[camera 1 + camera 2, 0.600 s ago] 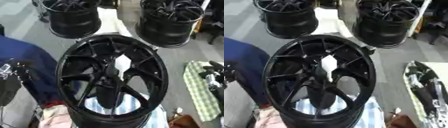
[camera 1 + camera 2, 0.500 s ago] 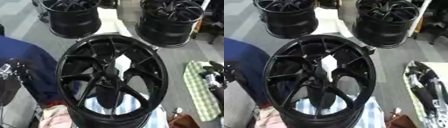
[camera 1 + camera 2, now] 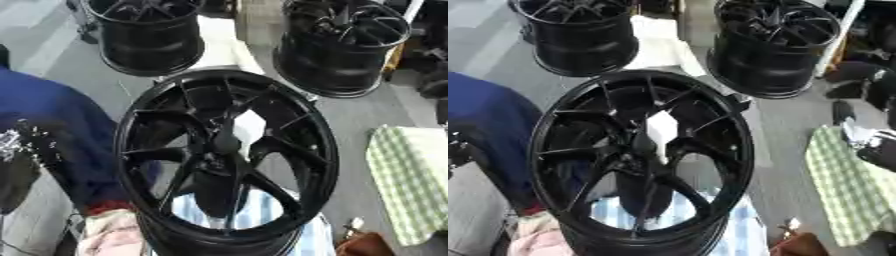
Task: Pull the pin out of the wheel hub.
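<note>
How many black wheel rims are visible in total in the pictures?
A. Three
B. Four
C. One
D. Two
A. One large rim lies nearest in the middle, and two more stand behind it, the far-left rim and the far-right rim.

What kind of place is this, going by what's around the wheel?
Probably a workshop or wheel storage area: a black wheel lies in front, two more black wheels stand on a grey floor, with a checked cloth beside.
</note>
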Available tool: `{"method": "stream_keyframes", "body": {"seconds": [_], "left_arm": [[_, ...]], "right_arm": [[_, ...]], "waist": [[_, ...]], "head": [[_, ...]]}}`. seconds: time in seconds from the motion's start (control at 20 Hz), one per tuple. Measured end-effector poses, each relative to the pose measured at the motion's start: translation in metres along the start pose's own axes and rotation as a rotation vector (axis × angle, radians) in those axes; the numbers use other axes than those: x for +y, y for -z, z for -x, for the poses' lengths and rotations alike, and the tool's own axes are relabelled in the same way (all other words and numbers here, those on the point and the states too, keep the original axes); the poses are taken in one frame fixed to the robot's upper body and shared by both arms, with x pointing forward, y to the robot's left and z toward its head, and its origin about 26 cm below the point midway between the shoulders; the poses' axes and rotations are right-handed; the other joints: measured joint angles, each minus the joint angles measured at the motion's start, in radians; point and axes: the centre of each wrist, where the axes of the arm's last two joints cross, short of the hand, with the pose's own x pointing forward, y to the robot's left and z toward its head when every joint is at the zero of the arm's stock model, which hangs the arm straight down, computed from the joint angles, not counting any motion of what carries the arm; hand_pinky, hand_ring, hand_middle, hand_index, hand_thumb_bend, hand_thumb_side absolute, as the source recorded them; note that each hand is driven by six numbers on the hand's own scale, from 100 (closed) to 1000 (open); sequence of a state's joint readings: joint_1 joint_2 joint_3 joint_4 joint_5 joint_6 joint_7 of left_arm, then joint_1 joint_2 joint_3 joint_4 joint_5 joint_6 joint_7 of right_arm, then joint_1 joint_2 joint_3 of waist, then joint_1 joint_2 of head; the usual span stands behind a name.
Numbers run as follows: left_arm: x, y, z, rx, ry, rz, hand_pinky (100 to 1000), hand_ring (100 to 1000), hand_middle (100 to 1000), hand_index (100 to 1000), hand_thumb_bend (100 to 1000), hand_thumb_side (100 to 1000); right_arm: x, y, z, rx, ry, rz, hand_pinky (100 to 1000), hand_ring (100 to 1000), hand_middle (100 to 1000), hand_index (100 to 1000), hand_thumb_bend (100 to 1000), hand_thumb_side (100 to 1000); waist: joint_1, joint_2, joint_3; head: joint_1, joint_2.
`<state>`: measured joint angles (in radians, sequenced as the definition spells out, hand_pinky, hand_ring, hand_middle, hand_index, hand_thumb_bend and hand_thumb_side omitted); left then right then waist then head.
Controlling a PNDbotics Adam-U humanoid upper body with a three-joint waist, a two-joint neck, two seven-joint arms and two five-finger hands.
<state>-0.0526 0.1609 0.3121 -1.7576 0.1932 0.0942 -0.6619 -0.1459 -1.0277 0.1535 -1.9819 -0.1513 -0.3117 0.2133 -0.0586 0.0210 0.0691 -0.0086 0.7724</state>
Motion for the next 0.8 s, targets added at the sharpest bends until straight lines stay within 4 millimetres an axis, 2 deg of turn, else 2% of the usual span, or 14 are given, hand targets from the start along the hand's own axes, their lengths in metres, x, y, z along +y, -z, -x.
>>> {"method": "stream_keyframes", "body": {"seconds": [0.2, 0.25, 0.3, 0.35, 0.55, 0.8], "left_arm": [[0.0, 0.001, -0.001, 0.0, 0.008, 0.019, 541, 468, 591, 770, 100, 887], [0.0, 0.002, -0.002, -0.002, 0.009, 0.022, 541, 468, 590, 770, 100, 894], [0.0, 0.003, -0.002, -0.005, 0.011, 0.025, 541, 468, 590, 770, 100, 886], [0.0, 0.004, -0.002, -0.008, 0.012, 0.029, 541, 465, 590, 770, 100, 887], [-0.001, 0.005, -0.003, -0.01, 0.013, 0.038, 542, 457, 591, 770, 100, 891], [-0.002, 0.008, -0.004, -0.017, 0.016, 0.056, 542, 456, 590, 769, 100, 892]], "right_arm": [[-0.017, 0.024, -0.015, -0.087, -0.066, -0.26, 861, 858, 894, 973, 150, 384], [-0.019, 0.029, -0.018, -0.099, -0.076, -0.313, 870, 879, 906, 981, 115, 349], [-0.02, 0.034, -0.021, -0.108, -0.088, -0.362, 874, 884, 910, 983, 185, 385], [-0.023, 0.039, -0.024, -0.115, -0.101, -0.405, 878, 890, 917, 987, 199, 383], [-0.026, 0.063, -0.037, -0.144, -0.156, -0.532, 899, 920, 940, 997, 286, 357], [-0.021, 0.092, -0.053, -0.171, -0.221, -0.616, 908, 935, 947, 1000, 319, 339]], "waist": [[-0.005, 0.004, 0.017], [-0.004, 0.005, 0.023], [-0.004, 0.007, 0.027], [-0.005, 0.01, 0.031], [-0.005, 0.016, 0.045], [-0.005, 0.022, 0.069]], "head": [[-0.015, 0.0], [-0.019, 0.0], [-0.023, 0.0], [-0.026, 0.0], [-0.043, 0.0], [-0.065, 0.0]]}}
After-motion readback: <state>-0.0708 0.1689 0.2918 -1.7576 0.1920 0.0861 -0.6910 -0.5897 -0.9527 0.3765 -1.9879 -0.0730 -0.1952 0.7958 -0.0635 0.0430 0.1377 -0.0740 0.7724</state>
